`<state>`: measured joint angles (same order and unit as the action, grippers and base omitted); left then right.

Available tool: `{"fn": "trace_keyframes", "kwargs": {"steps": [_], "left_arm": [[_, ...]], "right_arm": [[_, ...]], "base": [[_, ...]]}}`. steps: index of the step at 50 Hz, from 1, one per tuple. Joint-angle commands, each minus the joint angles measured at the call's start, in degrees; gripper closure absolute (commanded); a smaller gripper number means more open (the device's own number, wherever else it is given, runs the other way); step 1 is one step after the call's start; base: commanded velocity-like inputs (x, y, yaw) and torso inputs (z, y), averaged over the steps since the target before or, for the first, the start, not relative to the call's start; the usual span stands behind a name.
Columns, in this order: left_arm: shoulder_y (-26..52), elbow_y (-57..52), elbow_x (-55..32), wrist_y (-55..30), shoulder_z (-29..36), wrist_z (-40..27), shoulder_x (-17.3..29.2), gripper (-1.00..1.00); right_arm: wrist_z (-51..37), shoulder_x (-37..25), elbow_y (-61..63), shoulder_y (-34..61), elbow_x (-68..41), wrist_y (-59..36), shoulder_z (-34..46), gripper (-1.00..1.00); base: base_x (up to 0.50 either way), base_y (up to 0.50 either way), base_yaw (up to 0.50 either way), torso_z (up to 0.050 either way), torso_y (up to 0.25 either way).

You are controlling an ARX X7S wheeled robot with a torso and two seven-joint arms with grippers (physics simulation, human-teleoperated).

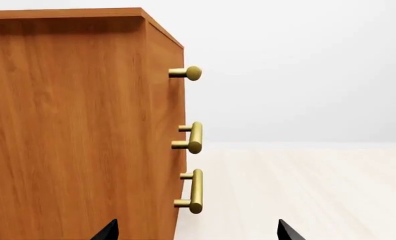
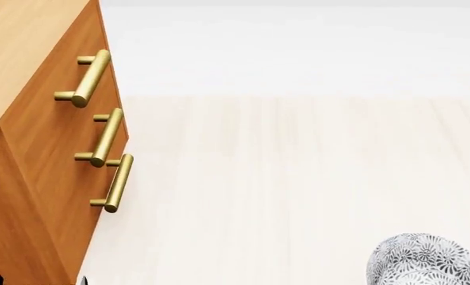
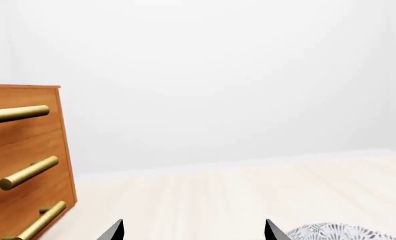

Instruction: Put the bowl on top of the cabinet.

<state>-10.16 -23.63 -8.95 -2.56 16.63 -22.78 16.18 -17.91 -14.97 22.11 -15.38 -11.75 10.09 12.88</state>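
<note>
The left gripper [image 1: 198,231] shows only as two black fingertips spread wide apart, nothing between them; it faces the side panel of the cabinet [image 1: 71,130] at its front corner, near but apart from it; the three brass bar handles [image 1: 194,137] stick out past that corner, seen end-on. The right gripper [image 3: 194,230] likewise shows two black fingertips set wide, holding nothing; just beside one tip lies the rim of the bowl [image 3: 335,232], its grey-black floral pattern visible, resting on the pale wooden floor [image 3: 251,200]; whether the tip touches it I cannot tell. In the head view the bowl [image 2: 429,261] sits on the floor at the lower right, well apart from the cabinet [image 2: 37,178], which stands at the left with its lighter wood top [image 2: 21,53] bare in the visible part and its handles [image 2: 104,139] facing the open floor [image 2: 298,178]; a plain white wall [image 2: 298,47] lies beyond.
</note>
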Motion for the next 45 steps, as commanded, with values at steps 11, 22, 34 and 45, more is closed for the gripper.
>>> {"fn": "trace_keyframes", "kwargs": {"steps": [11, 22, 34, 45], "left_arm": [[0.35, 0.55, 1.63, 0.05, -0.01, -1.06, -0.09, -1.00], [0.76, 1.17, 1.56, 0.05, 0.47, -1.17, 0.00, -1.00], [1.01, 1.29, 1.33, -0.05, 0.65, -1.42, 0.15, -1.00], [1.17, 1.36, 0.99, -0.17, 0.67, -1.67, 0.31, -1.00]], "right_arm": [[-2.00, 1.22, 2.94, -3.97, -0.40, 6.48, -3.29, -1.00], [-9.87, 5.11, 6.89, -7.78, -6.84, 11.07, -10.70, -1.00], [-10.67, 5.76, 6.66, -8.34, -14.96, 15.15, -14.12, -1.00], [-4.92, 4.31, 4.76, -9.11, -17.72, 20.21, -12.38, -1.00]], "base": [[0.00, 0.00, 0.00, 0.000, 0.000], [0.00, 0.00, 0.00, 0.000, 0.000], [0.00, 0.00, 0.00, 0.000, 0.000], [0.00, 0.00, 0.00, 0.000, 0.000]]}}
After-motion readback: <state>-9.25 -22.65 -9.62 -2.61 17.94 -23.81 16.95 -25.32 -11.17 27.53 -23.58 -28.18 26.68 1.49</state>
